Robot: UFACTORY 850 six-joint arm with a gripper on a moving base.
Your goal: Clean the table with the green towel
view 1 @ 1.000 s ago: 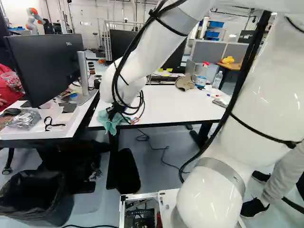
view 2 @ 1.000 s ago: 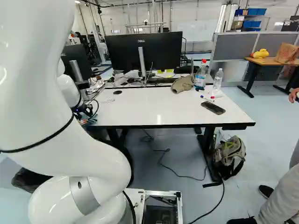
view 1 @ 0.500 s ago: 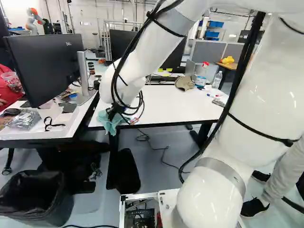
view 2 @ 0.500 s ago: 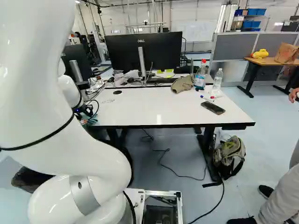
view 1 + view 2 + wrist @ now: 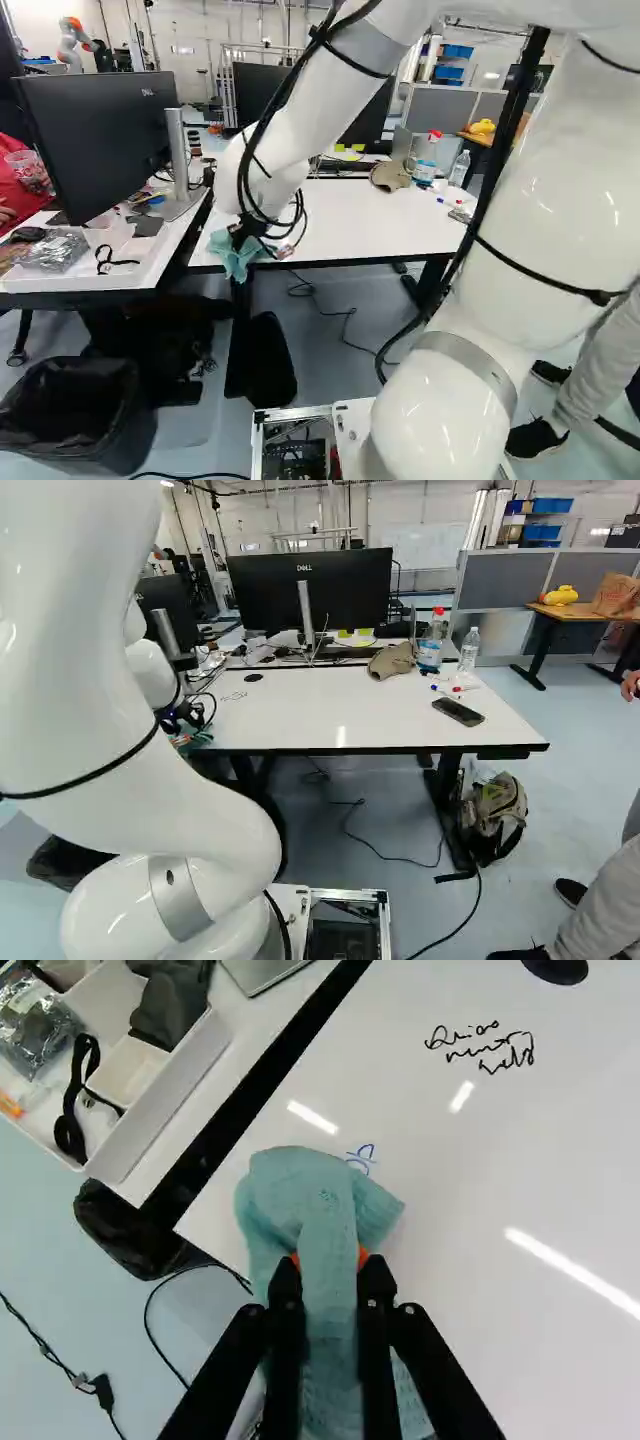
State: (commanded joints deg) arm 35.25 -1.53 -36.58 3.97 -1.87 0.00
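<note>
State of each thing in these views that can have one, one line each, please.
Jaws: closed on the towel
Green towel: bunched, partly over the table's edge
White table: marked with black writing and a blue scribble
Red-capped bottle: upright, capped
Clear bottle: upright
Phone: lying flat
Bin: open-topped, lined

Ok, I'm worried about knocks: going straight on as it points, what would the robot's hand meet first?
Probably the white tabletop by its near corner, with the green towel in the hand leading; any gap is unclear.
</note>
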